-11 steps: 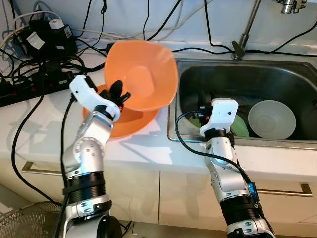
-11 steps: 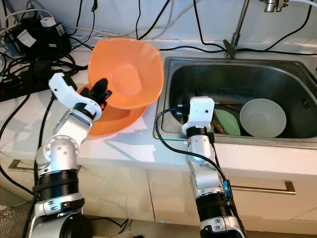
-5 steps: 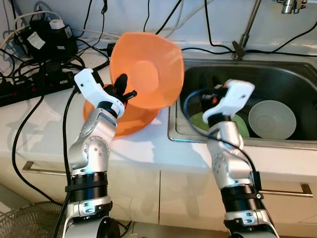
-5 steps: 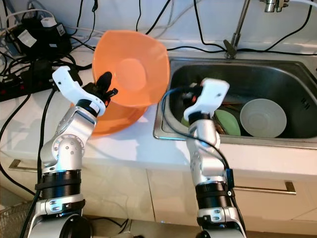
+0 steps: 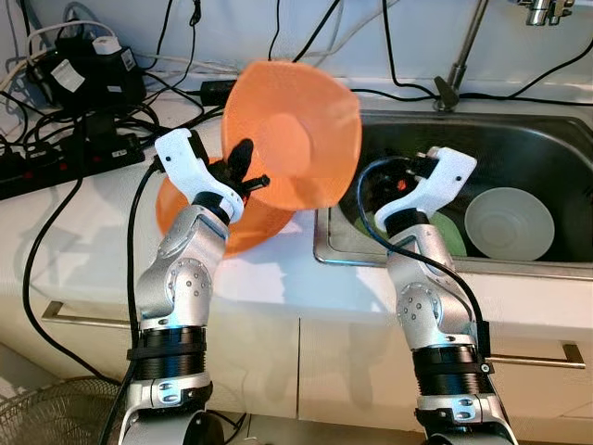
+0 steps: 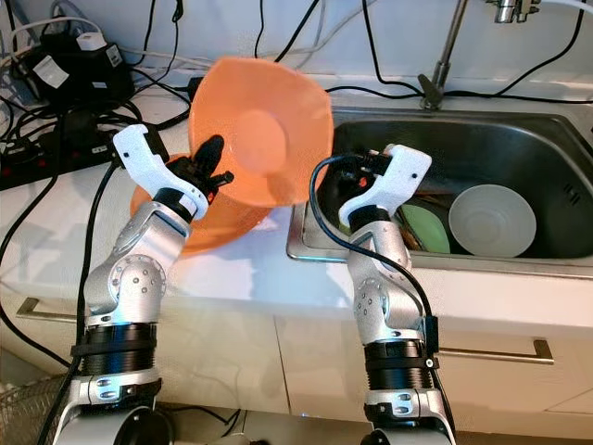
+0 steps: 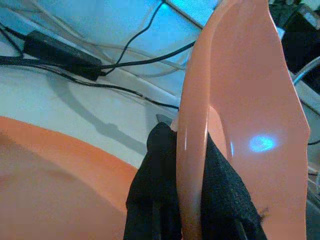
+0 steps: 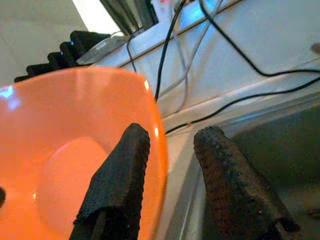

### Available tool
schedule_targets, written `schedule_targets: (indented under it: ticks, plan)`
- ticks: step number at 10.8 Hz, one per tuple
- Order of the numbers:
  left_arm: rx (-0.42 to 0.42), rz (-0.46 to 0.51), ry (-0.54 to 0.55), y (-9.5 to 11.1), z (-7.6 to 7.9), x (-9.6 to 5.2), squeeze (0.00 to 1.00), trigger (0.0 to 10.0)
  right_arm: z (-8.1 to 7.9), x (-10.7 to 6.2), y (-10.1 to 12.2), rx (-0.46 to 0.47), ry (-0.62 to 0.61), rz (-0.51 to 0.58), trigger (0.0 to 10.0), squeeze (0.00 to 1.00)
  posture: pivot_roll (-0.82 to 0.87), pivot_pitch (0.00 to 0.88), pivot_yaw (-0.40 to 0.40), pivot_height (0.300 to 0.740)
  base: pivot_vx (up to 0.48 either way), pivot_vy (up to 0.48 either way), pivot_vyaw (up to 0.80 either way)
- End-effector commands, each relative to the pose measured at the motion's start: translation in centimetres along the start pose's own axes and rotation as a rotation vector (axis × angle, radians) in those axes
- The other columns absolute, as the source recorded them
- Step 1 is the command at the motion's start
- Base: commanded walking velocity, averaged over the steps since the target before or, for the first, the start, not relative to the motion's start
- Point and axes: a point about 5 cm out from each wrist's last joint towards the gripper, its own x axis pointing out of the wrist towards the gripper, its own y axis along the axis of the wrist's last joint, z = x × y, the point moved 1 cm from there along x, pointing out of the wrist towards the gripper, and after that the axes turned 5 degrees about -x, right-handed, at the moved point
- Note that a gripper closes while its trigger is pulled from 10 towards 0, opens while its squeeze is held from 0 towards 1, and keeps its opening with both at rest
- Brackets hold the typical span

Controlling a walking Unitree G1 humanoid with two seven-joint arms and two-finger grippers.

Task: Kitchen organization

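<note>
The left claw point(image 5: 243, 171) is pinching the rim of an orange bowl point(image 5: 295, 134), holding it tilted on edge above the tabletop point(image 5: 83, 222), partly hiding a second orange bowl point(image 5: 190, 218) lying beneath at its 7 o'clock. The right claw point(image 8: 172, 165) is spreading wide around the raised bowl's far rim. A white bowl point(image 5: 508, 222) is sitting in the sink point(image 5: 556, 153).

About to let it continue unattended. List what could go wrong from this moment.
1. The left gripper pinches the raised orange bowl by its rim alone; tilted on edge, it may slip onto the second orange bowl beneath.
2. The right gripper has its fingers open astride the rim; a mistimed handover could drop the bowl into the sink.
</note>
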Motion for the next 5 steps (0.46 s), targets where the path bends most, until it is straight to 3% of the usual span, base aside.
schedule_targets:
  ticks: [1,5]
  plan:
    - [0.015,0.045,-0.075,0.93,1.36,0.02,0.0,10.0,-0.44,-0.06,0.32,0.025,0.021,0.008,10.0,0.0,0.08,0.0,0.065,0.74,0.0,0.0,0.0]
    - [0.0,0.05,-0.132,0.97,2.12,-0.12,0.0,10.0,-0.3,-0.21,0.18,0.041,0.02,-0.015,10.0,0.0,0.08,0.0,0.062,0.74,0.0,0.0,0.0]
